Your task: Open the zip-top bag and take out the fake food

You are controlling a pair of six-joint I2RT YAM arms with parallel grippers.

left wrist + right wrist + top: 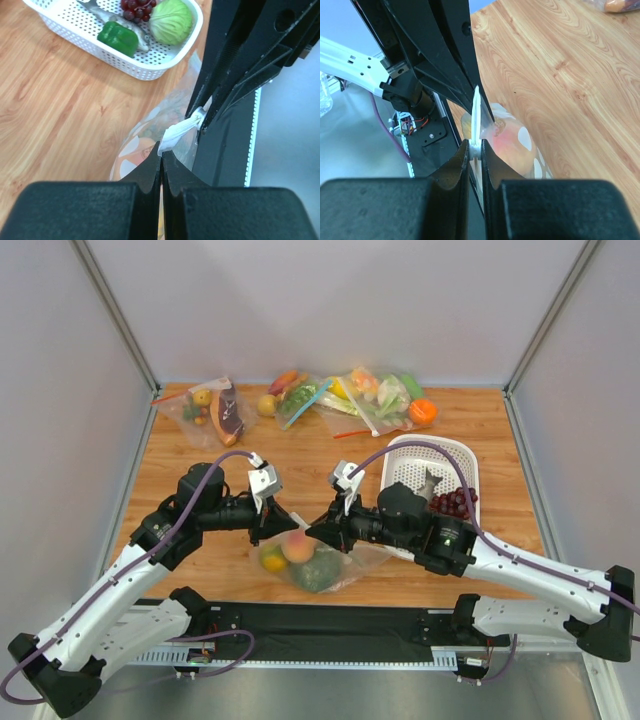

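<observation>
Near the front edge of the wooden table [300, 455], between the two arms, lies the clear plastic zip-top bag [350, 558] printed with large white dots. Inside it sit a dull grey-green bumpy ball [318, 572], an orange-red peach [298, 547] and a small yellow fruit [272, 561]. The left gripper [161, 159] has its black fingers pressed together on the bag's upper edge. A twisted white strip of plastic runs from its tips across to the right gripper [475, 150], whose fingers are likewise clamped on a thin white fold of that edge. Both claws sit just beside each other above the bag. Just right of the bag stands a white perforated plastic basket [468, 465] holding dark purple grapes [452, 502], a glossy green pepper [117, 37], a smooth pale green cabbage [171, 21] and a grey fish [107, 17]. Well apart, along the far edge, lie other clear bags [365, 395] of toy food
</observation>
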